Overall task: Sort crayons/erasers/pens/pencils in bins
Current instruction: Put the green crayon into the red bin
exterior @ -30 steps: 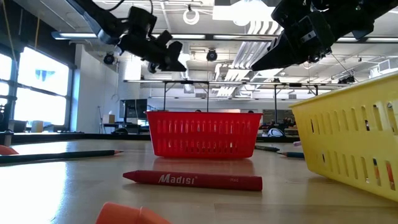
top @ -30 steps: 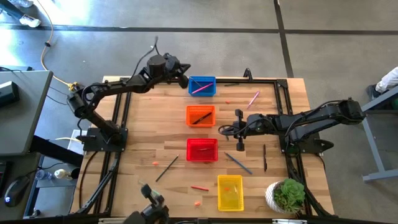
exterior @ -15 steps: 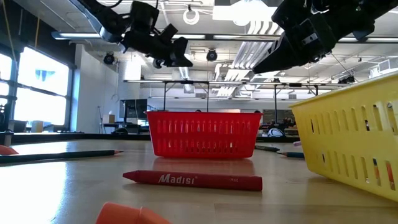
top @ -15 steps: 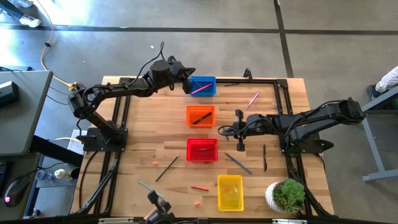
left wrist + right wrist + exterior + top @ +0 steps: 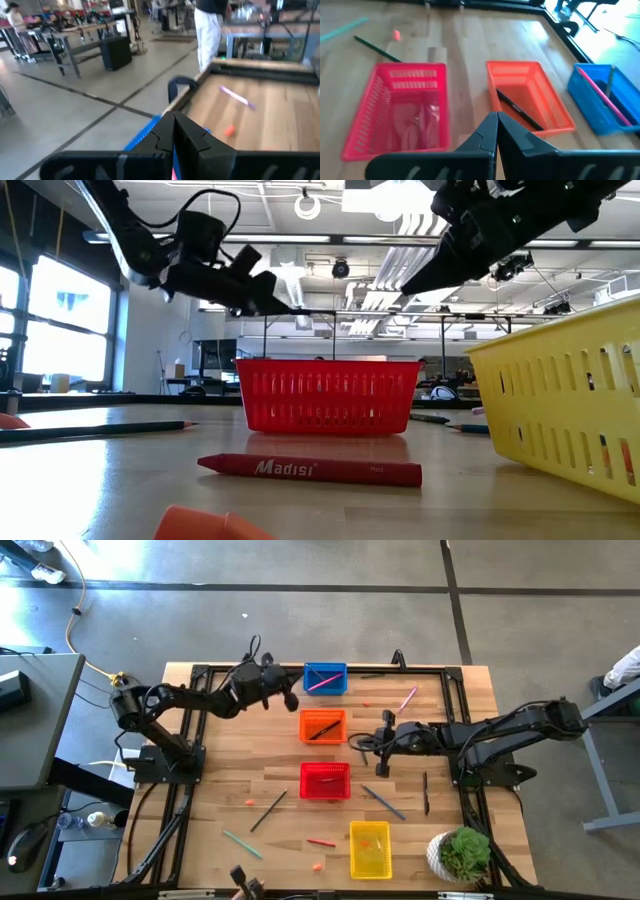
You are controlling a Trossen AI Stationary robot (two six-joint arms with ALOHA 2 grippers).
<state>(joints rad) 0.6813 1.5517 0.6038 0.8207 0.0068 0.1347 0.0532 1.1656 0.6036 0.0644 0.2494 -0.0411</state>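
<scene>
Four bins stand in a row down the table's middle: blue (image 5: 325, 678) with a pink stick in it, orange (image 5: 323, 726) with a dark stick, red (image 5: 325, 781), and yellow (image 5: 369, 848). Loose on the wood lie a pink stick (image 5: 407, 698), a dark pencil (image 5: 268, 810), a teal stick (image 5: 241, 844), a red crayon (image 5: 310, 469) and small orange erasers (image 5: 318, 866). My left gripper (image 5: 291, 697) hangs shut and holds nothing, just left of the blue and orange bins. My right gripper (image 5: 356, 744) is shut with nothing in it, above the table right of the orange bin.
A grey-blue pen (image 5: 383, 802) and a dark pen (image 5: 425, 792) lie right of the red bin. A potted plant (image 5: 462, 855) stands at the near right corner. A black frame (image 5: 440, 668) runs around the tabletop. The dark pencil and teal stick lie left of the bins.
My left gripper has sunk and drawn back from beside the blue bin toward the table's near edge, staying shut. A teal stick now lies near the front left, where none lay before.
</scene>
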